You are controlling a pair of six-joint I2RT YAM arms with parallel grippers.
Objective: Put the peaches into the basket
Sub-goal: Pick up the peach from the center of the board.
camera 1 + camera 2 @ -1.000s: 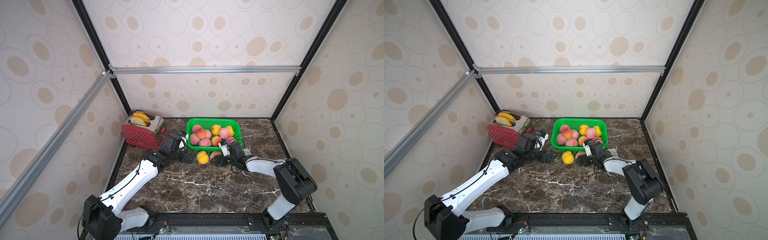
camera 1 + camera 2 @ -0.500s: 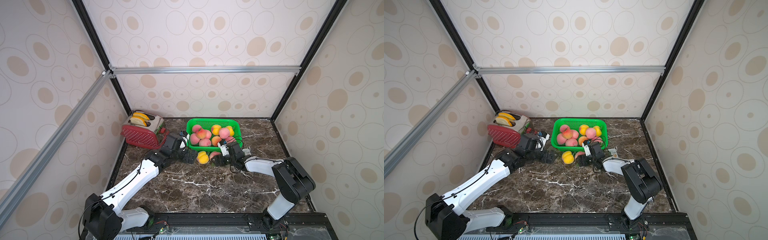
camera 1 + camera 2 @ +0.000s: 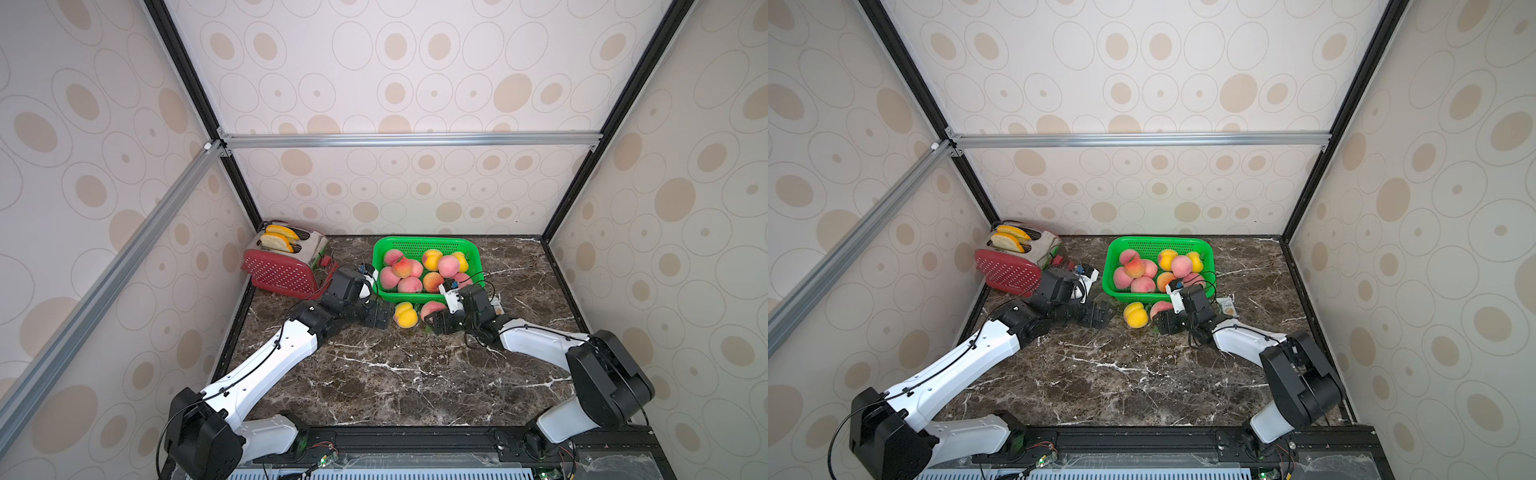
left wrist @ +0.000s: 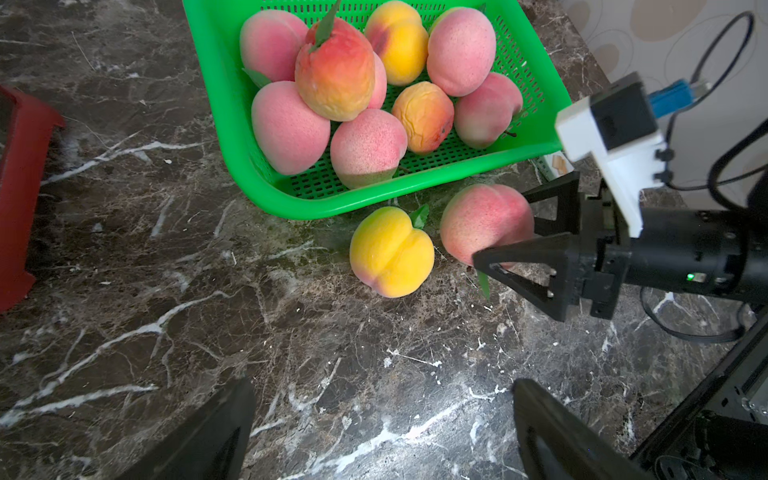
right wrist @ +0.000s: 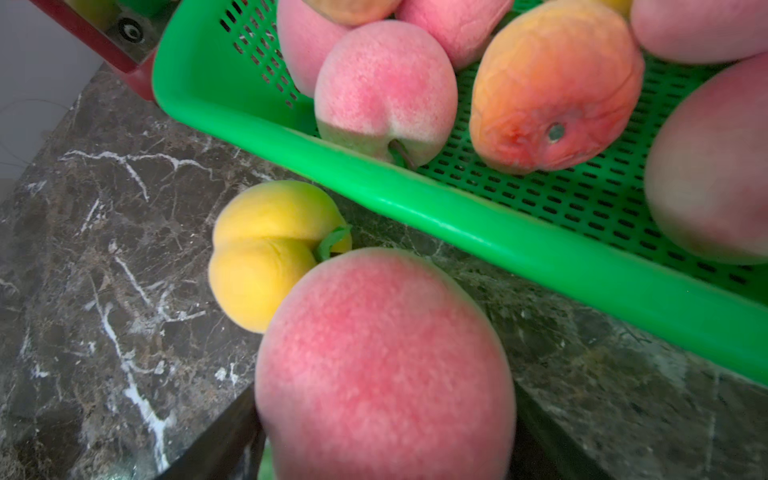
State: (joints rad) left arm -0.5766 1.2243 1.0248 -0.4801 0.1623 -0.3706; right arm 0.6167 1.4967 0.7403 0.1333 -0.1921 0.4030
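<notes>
Narrowing, the right gripper pinches the fuzzy pink peach beside the green perforated plastic basket, ready for lifting; left gripper stays spread.

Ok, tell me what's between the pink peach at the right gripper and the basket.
Only the near wall of the basket: the pink peach sits just outside it, so it would probably have to be lifted over the rim. The yellow peach lies beside the pink one, not in the way.
</notes>
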